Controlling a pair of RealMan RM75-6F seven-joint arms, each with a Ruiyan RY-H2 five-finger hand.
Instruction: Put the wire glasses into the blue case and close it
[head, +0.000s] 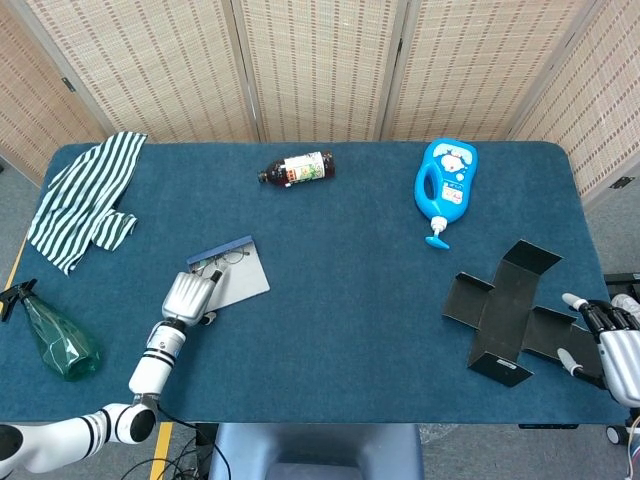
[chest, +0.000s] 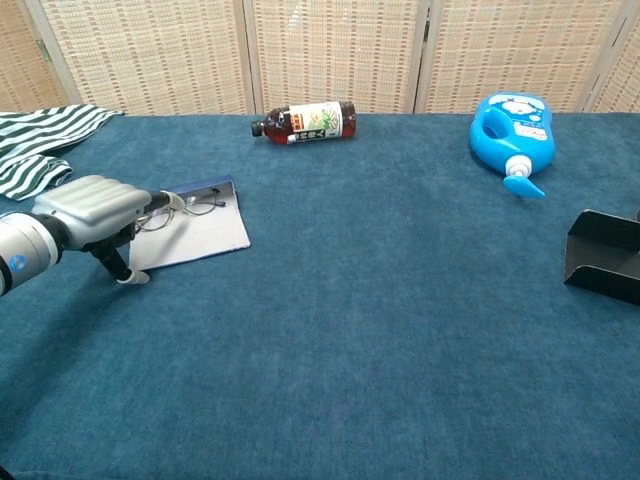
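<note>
A: Head view, where from?

B: High above the near edge, looking steeply down. The whole desk is in frame, with the woven screen behind it and floor at both sides.

A: Chest view?

B: Well above the cloth, looking down at a slant across to the same screen. Near rim and right end are cut off.

A: What do both take in?

B: The brown bottle along the far edge, the blue jug, the striped cloth, the open case and the left hand beside it. The right hand shows from above only.
</note>
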